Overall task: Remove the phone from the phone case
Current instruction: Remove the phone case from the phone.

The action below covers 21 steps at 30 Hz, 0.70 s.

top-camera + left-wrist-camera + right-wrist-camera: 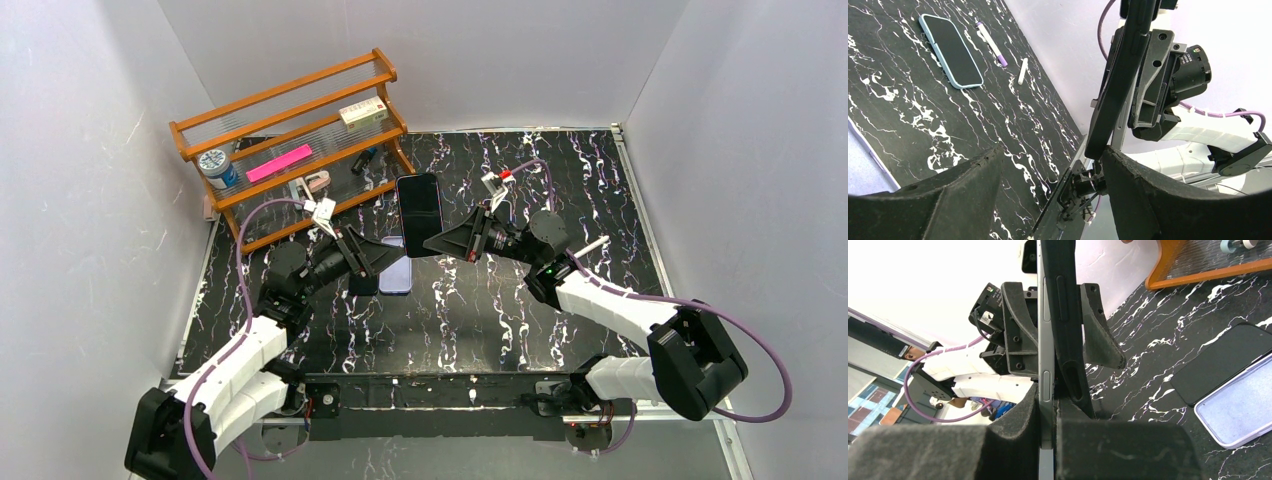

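Observation:
My right gripper point(436, 243) point(1048, 407) is shut on the bare lower end of a grey-edged phone point(1044, 375) and holds it upright above the table, its dark screen point(419, 205) facing the top camera. The black case point(1068, 335) is still on its upper part and peels away from the phone near my pads. My left gripper point(385, 258) point(1053, 150) is open. Its fingers point(1017, 330) straddle the phone and case from the far side. The cased phone point(1120, 85) stands just above the left gripper's right finger.
A dark phone point(1223, 360) lies beside a lavender case point(1240, 412) on the marble table, below the grippers point(396, 275). A purple-capped pen point(991, 45) and a white stick point(1022, 71) lie nearby. A wooden rack point(290, 95) holding small items stands at the back left.

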{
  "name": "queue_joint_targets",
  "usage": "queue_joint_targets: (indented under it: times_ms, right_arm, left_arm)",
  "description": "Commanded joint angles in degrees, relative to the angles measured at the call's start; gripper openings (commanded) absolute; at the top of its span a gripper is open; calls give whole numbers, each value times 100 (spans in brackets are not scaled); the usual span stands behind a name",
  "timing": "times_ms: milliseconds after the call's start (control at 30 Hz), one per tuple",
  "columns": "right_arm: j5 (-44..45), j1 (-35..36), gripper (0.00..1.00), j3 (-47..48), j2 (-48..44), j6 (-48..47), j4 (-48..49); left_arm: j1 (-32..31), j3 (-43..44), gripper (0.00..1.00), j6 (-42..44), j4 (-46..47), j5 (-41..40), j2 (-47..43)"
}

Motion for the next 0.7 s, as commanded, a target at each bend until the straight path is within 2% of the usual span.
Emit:
queue_joint_targets:
  times_ms: [0,433,667]
  right_arm:
    - [12,32,1,183,-134,-43,546]
    - [-318,39,1,228,-103,75,579]
    - [-413,48,1,174,33,208,761]
  left_arm:
    - [-190,290,70,-25,297,258,-67]
    - [-215,530,62,-26,430,-15,386]
    - [-315,969,41,-133,694,30,725]
